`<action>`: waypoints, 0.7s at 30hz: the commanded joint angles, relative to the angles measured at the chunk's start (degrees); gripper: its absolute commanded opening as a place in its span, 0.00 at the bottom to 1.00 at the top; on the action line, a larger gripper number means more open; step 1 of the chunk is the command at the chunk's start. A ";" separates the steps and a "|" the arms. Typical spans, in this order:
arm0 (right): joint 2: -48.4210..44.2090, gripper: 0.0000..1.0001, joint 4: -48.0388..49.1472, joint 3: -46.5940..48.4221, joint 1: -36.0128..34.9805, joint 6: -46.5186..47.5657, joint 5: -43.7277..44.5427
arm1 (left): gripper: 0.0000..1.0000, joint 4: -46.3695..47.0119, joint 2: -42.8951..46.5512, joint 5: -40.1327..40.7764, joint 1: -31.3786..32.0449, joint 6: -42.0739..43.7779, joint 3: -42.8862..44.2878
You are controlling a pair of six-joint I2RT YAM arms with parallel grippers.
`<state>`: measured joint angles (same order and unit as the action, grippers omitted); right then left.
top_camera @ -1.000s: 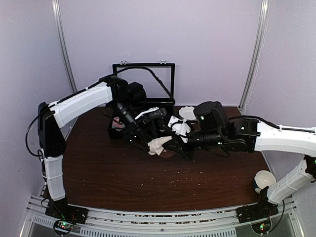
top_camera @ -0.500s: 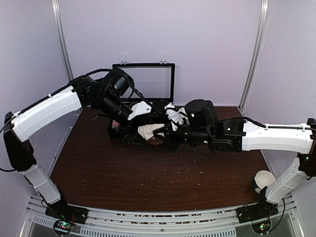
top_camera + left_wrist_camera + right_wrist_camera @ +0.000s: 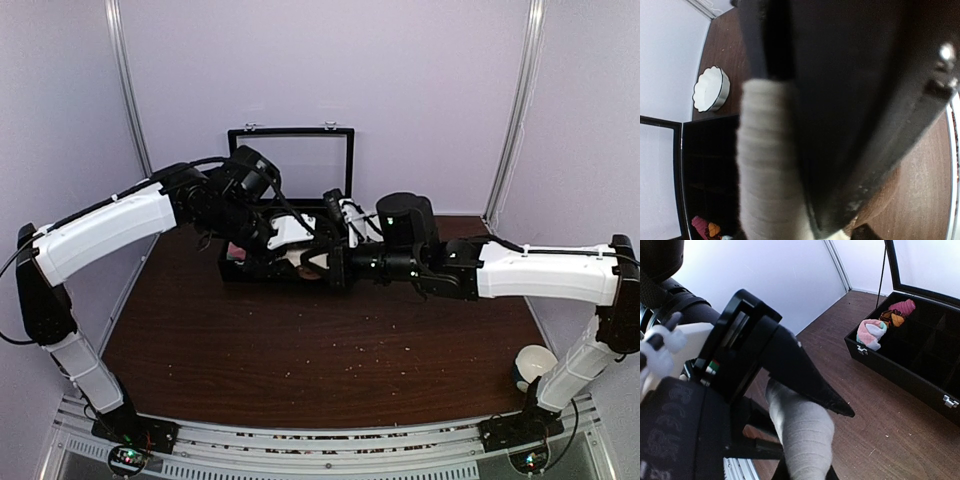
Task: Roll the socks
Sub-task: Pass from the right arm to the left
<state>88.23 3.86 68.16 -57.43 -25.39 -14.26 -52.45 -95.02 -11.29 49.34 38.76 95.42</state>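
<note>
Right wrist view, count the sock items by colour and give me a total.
Cream-beige sock: 1
Pink, mint and white sock: 1
Dark red sock: 1
Black and orange sock: 1
Total: 4

Right end effector (image 3: 335, 267) clamped, left end effector (image 3: 300, 257) alongside

Top view: left pincer (image 3: 300, 250) and right pincer (image 3: 332, 263) crowd over the black case (image 3: 258, 277); cream sock (image 3: 313, 262) shows only as a sliver, contact points hidden. Left wrist view: one blurred finger (image 3: 850, 100) fills most of the frame, its partner unseen, sock cut off at the bottom edge. Right wrist view: sock end and case run off frame.
</note>
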 commanded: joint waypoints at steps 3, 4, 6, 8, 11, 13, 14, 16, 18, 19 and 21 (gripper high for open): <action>-0.18 0.00 3.63 -0.77 0.20 -2.74 -3.14 | 0.19 4.10 2.13 2.90 -1.22 -0.38 0.34; -0.35 0.00 4.12 -1.25 0.19 -2.95 -3.10 | 0.15 3.72 2.06 2.44 -1.62 -0.51 0.50; -0.72 0.00 6.04 -2.26 0.31 -3.87 -3.98 | 0.04 2.82 1.80 2.07 -1.70 -0.31 0.43; -0.96 0.10 9.09 -3.58 0.53 -5.16 -5.85 | 0.00 2.42 1.41 2.37 -1.75 -0.27 0.32; -1.56 0.39 10.94 -5.03 1.35 -6.24 -7.08 | 0.00 0.75 0.35 1.87 -2.91 0.16 1.55; -2.66 0.85 10.26 -6.58 2.50 -6.30 -5.98 | 0.00 -0.50 -1.28 1.01 -5.51 -0.28 3.39; -3.50 0.98 9.89 -7.51 3.32 -6.16 -5.67 | 0.00 -1.40 -2.38 0.70 -7.47 -0.51 4.81; -5.50 1.00 9.48 -9.61 5.16 -5.90 -4.69 | 0.00 -3.97 -5.66 0.66 -11.57 -0.79 8.59; -7.57 1.00 8.43 -11.56 6.82 -5.08 -2.81 | 0.00 -6.41 -9.75 3.53 -14.75 0.42 12.63; -8.42 1.00 7.60 -12.31 7.59 -4.62 -2.02 | 0.00 -6.60 -11.42 6.40 -15.86 1.23 13.78; -9.74 1.00 6.11 -13.34 9.10 -3.76 -1.03 | 0.00 -5.76 -13.70 11.34 -17.67 4.25 14.46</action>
<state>82.52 11.25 56.58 -50.81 -30.33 -18.39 -56.03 -104.20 -8.19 35.29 39.13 107.24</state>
